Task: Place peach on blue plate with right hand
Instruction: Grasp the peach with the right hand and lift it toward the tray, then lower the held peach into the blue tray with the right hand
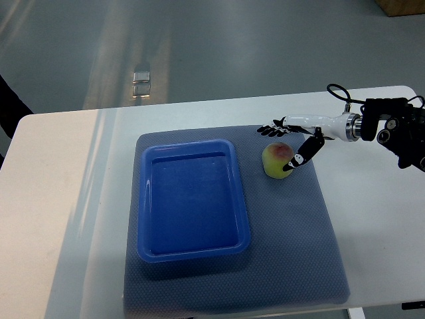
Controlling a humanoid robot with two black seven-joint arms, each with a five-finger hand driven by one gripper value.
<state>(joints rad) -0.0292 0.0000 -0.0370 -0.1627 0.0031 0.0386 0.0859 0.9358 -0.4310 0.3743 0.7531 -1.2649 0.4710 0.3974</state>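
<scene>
The right hand (287, 143) reaches over the peach (277, 160), fingers spread and thumb touching its side without a closed grasp, the fruit sitting on the grey mat (299, 232) just right of the blue plate (192, 199); no writing shows.

White worktop (60, 199), rounded corners, grey floor beyond its far edge. 1 grey-blue textured mat (299, 239) lies flat on it, centre-right. On the mat: 1 blue plate (192, 199) at left, 1 peach (277, 160) just right of it.
</scene>
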